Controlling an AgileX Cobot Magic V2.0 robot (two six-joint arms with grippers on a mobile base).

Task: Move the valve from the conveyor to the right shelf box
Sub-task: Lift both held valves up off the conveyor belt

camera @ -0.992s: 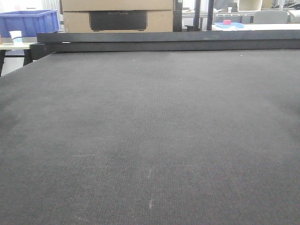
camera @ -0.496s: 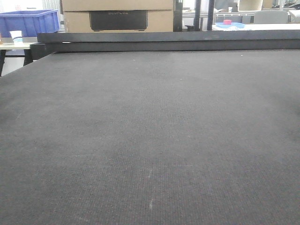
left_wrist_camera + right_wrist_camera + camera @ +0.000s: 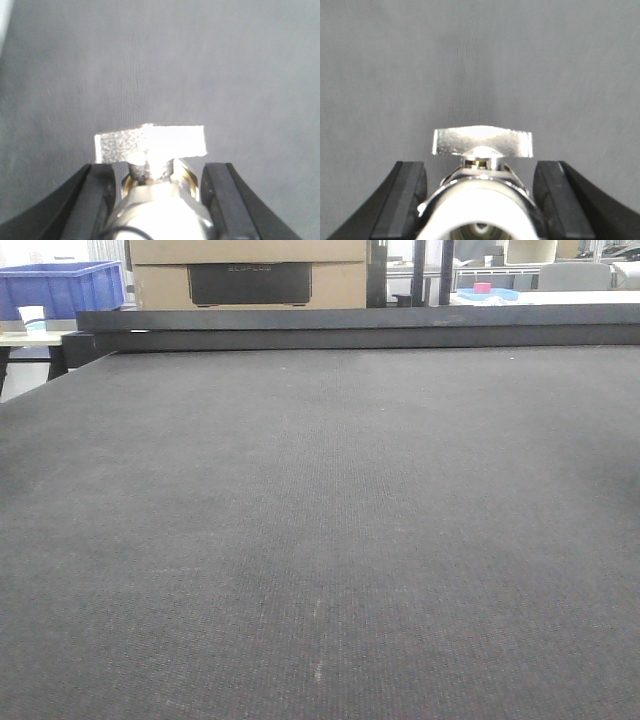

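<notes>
Left gripper (image 3: 160, 167): two matte black fingers (image 3: 97, 200). Each is a wedge-shaped block, narrow at the squared tip and broadening toward the base. A flat, slightly lighter strip runs along the upper face of each.

Right gripper (image 3: 481, 167): same construction. The two matte black fingers (image 3: 555, 200) have squared tips, flat dark grey upper faces and smooth, darker outer flanks.

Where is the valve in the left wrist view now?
The valve sits low centre in the left wrist view, clamped between the jaws of the left gripper, T-handle pointing away over the conveyor.
</notes>
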